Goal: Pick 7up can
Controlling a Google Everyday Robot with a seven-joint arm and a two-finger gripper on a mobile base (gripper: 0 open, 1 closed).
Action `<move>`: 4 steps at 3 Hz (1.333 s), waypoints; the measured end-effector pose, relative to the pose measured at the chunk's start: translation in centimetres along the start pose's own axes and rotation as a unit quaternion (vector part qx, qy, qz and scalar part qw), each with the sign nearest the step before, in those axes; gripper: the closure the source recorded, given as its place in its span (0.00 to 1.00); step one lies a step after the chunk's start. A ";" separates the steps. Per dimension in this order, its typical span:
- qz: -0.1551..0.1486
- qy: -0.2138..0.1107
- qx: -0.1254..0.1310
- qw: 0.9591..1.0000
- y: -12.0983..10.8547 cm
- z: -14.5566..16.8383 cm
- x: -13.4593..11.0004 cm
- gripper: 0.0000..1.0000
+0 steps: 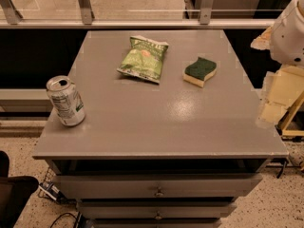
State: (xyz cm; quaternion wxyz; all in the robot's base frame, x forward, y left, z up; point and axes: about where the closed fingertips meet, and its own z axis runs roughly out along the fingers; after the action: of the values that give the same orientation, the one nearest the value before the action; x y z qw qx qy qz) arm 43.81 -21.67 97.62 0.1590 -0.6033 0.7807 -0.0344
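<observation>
While the 7up can (65,101) stands upright at the left front corner of the surface (156,127), the hand (280,96) hangs past the right edge. The reach would span the full width. The hand is wide apart.

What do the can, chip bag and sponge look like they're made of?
7up can: likely aluminium, shiny silver top. Chip bag: crinkled, glossy film, probably plastic. Sponge: pale foam under dark green scrub layer. The hand sits beyond the right edge of the table.
</observation>
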 end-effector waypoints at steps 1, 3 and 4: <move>0.000 0.000 0.000 1.000 0.0 0.0 0.0 0.00; -0.008 -0.154 0.035 0.987 -1.1 -0.2 -5.3 0.00; -0.015 -0.256 0.058 0.965 -2.0 0.4 -9.2 0.00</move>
State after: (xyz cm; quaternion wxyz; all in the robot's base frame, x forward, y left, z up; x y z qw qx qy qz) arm 47.89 -13.35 99.62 0.3877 -0.5932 0.7016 0.0737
